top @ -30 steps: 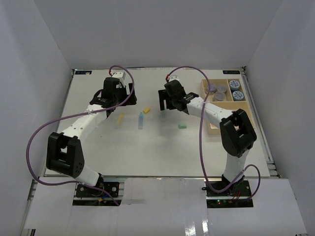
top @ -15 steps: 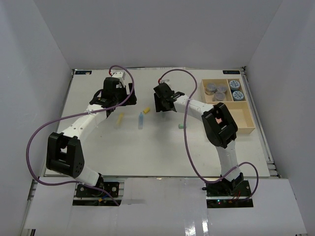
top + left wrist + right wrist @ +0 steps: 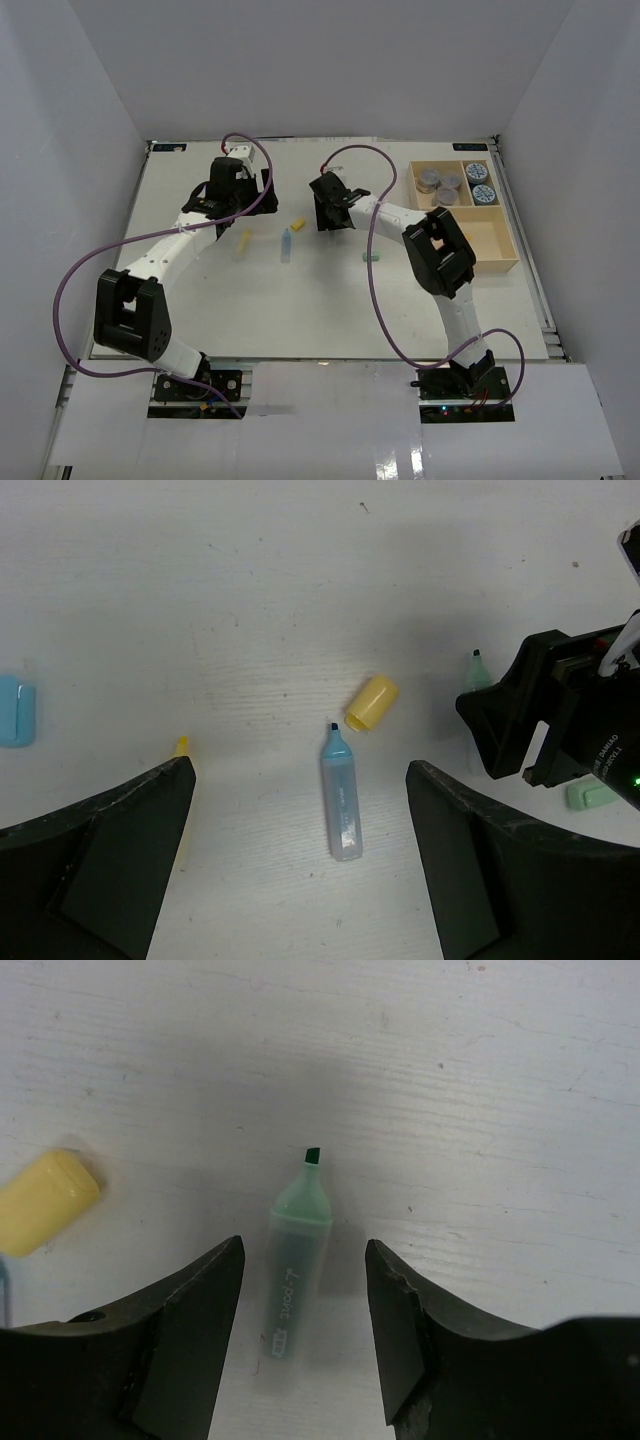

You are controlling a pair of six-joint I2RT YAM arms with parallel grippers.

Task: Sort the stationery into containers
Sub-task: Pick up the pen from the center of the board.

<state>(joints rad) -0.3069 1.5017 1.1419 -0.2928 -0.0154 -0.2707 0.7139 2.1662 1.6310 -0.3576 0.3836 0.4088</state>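
- Right gripper [image 3: 300,1335]: lower middle of the right wrist view, jaws parted, one on each side of a green marker [image 3: 293,1265]; a gap shows on both sides, so nothing is gripped.
- Green marker: uncapped, lying flat on the worktop [image 3: 500,1080], dark tip pointing to the top of the frame.
- Yellow cap [image 3: 42,1203]: left edge of the right wrist view, on the worktop, apart from the marker.
- Left gripper [image 3: 300,880]: bottom of the left wrist view, jaws wide apart, holding nothing.
- Blue marker [image 3: 340,795]: centre of the left wrist view, between the jaws but touching neither, uncapped, tip towards the top.
- Yellow cap also shows just above and right of the blue marker's tip.
- Blue cap [image 3: 17,710]: left edge of the left wrist view.
- Yellow marker [image 3: 243,243]: left of centre in the top view, beside the blue marker; its tip and a strip of its body show by the left jaw in the left wrist view.
- Green cap [image 3: 371,257]: centre right in the top view, below the right arm.
- Tray [image 3: 497,262]: right side of the top view; grey rolls [image 3: 439,185] in its upper left section, patterned rolls [image 3: 479,182] in the upper right sections.
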